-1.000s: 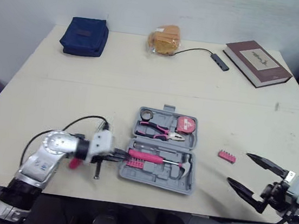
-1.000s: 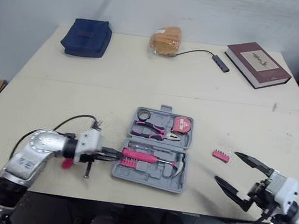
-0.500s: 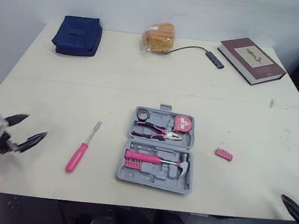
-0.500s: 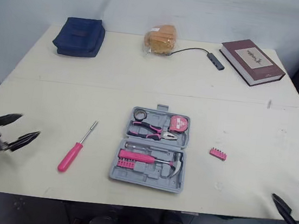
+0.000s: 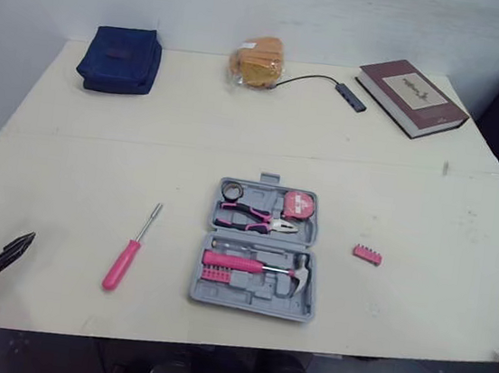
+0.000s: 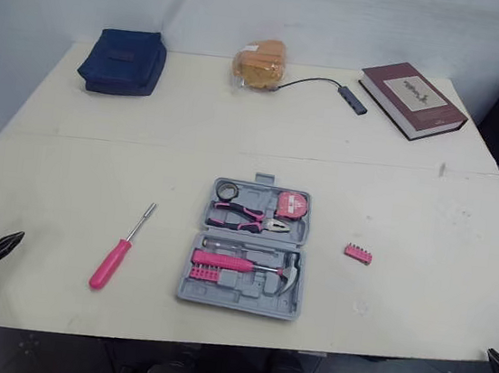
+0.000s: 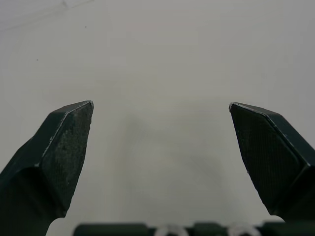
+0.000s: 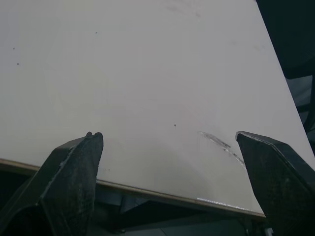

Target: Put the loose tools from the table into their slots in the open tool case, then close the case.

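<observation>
at the far left, the left gripper [image 5: 0, 231] hovers over the near left edge of the table [image 5: 236, 144], its two black fingers spread wide and holding nothing. at its 3 o'clock, well apart from the fingers, lies one loose screwdriver [image 5: 130, 249]; its long axis runs from 7 to 1 o'clock, with the pink handle near and the metal tip pointing to 1. just beyond it at 3 o'clock sits the one grey tool case [image 5: 218, 294], open, with its hinge running from 9 to 3 and its lid half on the far side. the case holds one pair of pliers [image 5: 259, 217], one tape measure [image 5: 299, 205] and one hammer [image 5: 301, 270]. at the case's 3 o'clock lies one loose pink bit strip [image 5: 368, 254], lying roughly from 9 to 3. the right gripper [image 8: 170, 135] hangs over the table's near right edge, fingers wide apart and empty, well clear of the strip.
</observation>
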Controlling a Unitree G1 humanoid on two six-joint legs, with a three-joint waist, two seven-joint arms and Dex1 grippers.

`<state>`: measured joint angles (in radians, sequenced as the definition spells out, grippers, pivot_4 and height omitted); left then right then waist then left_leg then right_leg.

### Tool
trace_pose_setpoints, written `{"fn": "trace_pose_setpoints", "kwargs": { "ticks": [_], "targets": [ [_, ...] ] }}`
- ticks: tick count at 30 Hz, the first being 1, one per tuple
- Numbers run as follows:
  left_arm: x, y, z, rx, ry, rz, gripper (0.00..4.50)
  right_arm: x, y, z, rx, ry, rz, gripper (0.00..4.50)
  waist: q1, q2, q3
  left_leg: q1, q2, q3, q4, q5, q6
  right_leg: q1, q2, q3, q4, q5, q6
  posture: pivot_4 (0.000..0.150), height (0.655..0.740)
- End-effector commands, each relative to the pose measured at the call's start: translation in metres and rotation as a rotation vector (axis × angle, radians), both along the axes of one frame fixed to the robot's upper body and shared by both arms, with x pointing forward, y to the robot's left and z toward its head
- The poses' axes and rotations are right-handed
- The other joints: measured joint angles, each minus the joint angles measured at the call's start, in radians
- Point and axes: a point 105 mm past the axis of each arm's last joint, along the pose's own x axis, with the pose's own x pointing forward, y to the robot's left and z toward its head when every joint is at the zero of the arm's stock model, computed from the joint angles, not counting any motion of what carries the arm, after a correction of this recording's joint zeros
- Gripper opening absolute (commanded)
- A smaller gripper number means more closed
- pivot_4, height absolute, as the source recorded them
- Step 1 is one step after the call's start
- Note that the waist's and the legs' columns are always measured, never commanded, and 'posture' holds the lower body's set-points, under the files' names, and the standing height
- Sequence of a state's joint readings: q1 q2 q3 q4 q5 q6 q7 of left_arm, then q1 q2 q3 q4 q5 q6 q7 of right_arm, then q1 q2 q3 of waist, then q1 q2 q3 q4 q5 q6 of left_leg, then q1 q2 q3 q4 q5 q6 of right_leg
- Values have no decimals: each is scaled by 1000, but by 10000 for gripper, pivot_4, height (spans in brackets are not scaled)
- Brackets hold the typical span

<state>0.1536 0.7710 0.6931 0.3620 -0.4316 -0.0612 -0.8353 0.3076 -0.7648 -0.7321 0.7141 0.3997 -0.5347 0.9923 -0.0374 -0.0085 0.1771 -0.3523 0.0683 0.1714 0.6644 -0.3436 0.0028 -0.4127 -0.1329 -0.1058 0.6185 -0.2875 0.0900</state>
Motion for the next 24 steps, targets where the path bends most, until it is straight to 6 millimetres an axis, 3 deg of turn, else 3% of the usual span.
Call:
{"fn": "trace_pose_setpoints", "kwargs": {
  "ticks": [1,4,8,13,19,24],
  "targets": [
    [11,-20,21,-7,-67,-84,44702,21,11,19,-30,-57,89,45000,-1,0,0,0,0,0,0,0,0,0,0,0,0,0,0,1500,7400],
    [17,-39,29,-20,-78,-171,44702,38,29,29,-28,-83,186,45000,-1,0,0,0,-1,0,1,1,0,0,0,1,1,0,1,1500,7400],
    [27,-104,53,-5,-93,-490,44702,77,88,48,-11,25,476,45000,2,1,0,0,-1,0,0,3,-3,-1,0,1,1,0,1,1500,7400],
    [32,-152,63,-5,-67,-702,44702,93,138,54,42,126,767,45000,8,0,0,0,-1,0,0,4,-5,-1,2,1,1,1,1,1500,7400],
    [20,-204,70,7,-21,-981,44702,113,153,47,57,200,904,45000,10,0,1,-3,-2,1,1,8,0,-1,6,0,0,1,1,1500,7400],
    [3,-230,65,29,37,-1158,44702,129,158,42,83,211,951,45000,9,0,2,-3,-3,2,2,8,2,-1,6,1,-1,2,3,1500,7400]
  ]
}}
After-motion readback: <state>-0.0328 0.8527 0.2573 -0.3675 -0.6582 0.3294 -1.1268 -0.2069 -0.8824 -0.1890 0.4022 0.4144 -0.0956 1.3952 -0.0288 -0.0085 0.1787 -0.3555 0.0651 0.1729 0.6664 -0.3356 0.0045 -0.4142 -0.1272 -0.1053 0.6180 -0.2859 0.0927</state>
